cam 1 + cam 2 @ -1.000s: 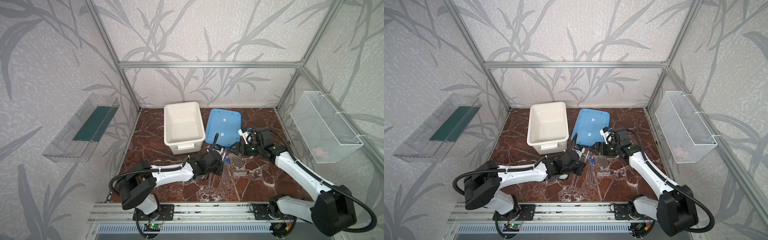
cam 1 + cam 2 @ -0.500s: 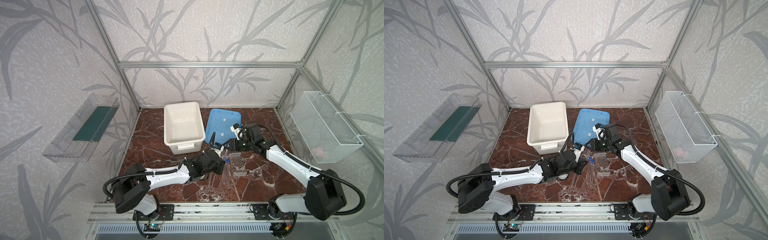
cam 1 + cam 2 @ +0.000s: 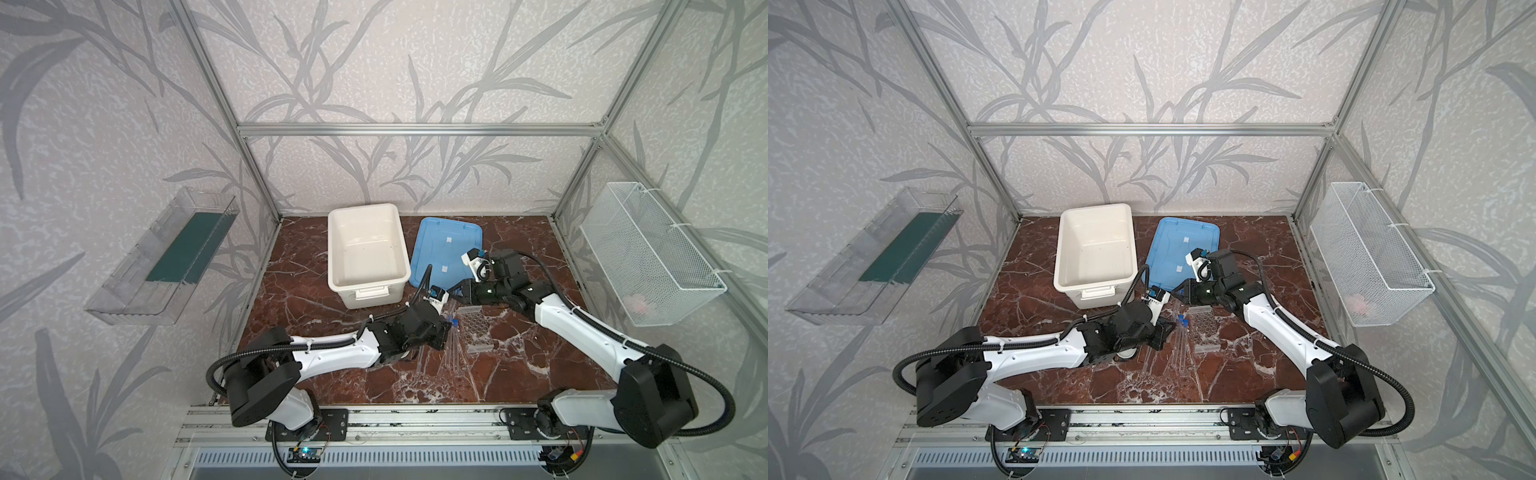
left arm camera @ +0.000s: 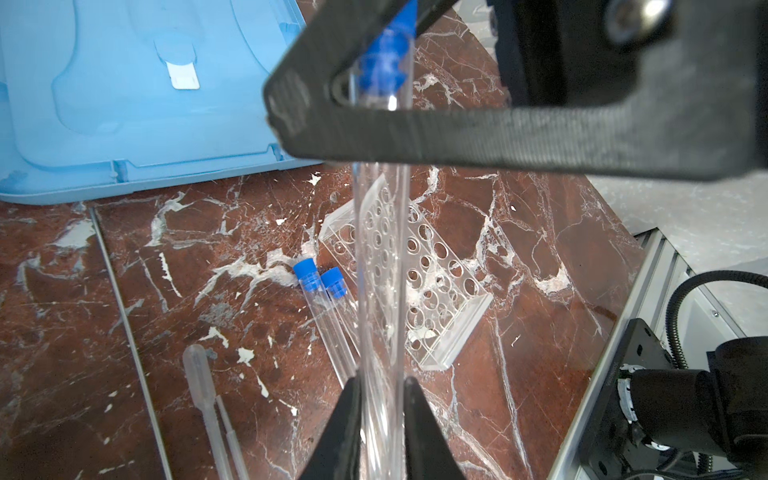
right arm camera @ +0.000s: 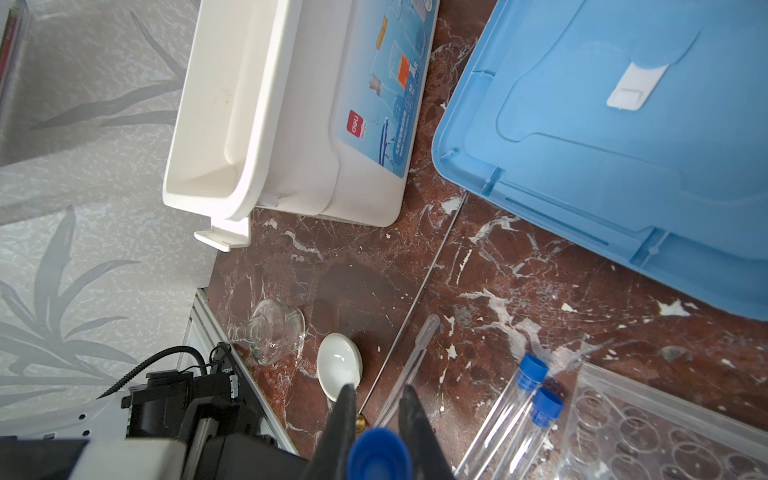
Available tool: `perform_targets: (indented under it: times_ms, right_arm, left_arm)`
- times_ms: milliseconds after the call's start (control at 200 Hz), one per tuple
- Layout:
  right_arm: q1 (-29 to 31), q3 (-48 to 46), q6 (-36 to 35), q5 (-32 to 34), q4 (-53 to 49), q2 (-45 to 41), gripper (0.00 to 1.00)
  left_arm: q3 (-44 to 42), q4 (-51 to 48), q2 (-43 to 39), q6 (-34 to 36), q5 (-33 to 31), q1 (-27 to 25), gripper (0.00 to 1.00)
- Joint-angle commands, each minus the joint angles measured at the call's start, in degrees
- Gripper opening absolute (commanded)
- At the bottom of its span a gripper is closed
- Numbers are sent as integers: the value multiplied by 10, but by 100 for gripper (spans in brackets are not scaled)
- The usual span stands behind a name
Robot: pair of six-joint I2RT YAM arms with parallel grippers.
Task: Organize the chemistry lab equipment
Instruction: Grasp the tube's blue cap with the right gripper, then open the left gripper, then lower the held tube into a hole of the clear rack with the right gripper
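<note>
Now my right gripper [image 5: 378, 390], having swung in from the side, is clamping the capped end of the tube [image 4: 380, 270] that my left gripper [image 4: 381, 380] is still pinching aloft beside the rack [image 4: 440, 299] (a handover, I judge).

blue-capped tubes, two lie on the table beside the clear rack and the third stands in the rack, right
No. Two blue-capped tubes do lie beside the clear rack, but the left wrist view shows the third tube held off the table by the left gripper, its cap in the right gripper.
</note>
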Motion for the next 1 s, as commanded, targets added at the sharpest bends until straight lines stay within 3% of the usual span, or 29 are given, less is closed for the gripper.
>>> perform_targets:
  times_ms: [0,45,110,125,270,435,655,995]
  right_arm:
    - [0,-9,-13,17,8,-22,17]
    - [0,-10,-22,30,5,-32,17]
    - [0,-13,-47,72,0,-56,17]
    - [0,-15,-55,84,0,-63,17]
    - [1,-43,-138,213,17,-136,17]
    - [1,-123,-177,314,133,-204,17]
    - [2,-206,-201,371,252,-235,17]
    - [1,-243,-216,391,309,-226,17]
  left_arm:
    - [9,13,-1,2,-16,-2,33]
    - [11,14,-4,-3,-22,-3,53]
    - [13,19,-9,-25,-26,-1,96]
    - [16,16,-11,-33,-28,-2,99]
    - [59,-26,-12,-94,-25,-1,99]
    - [97,-36,26,-107,19,-1,99]
    - [124,-50,75,-119,36,0,99]
    - [133,-50,105,-126,44,-1,99]
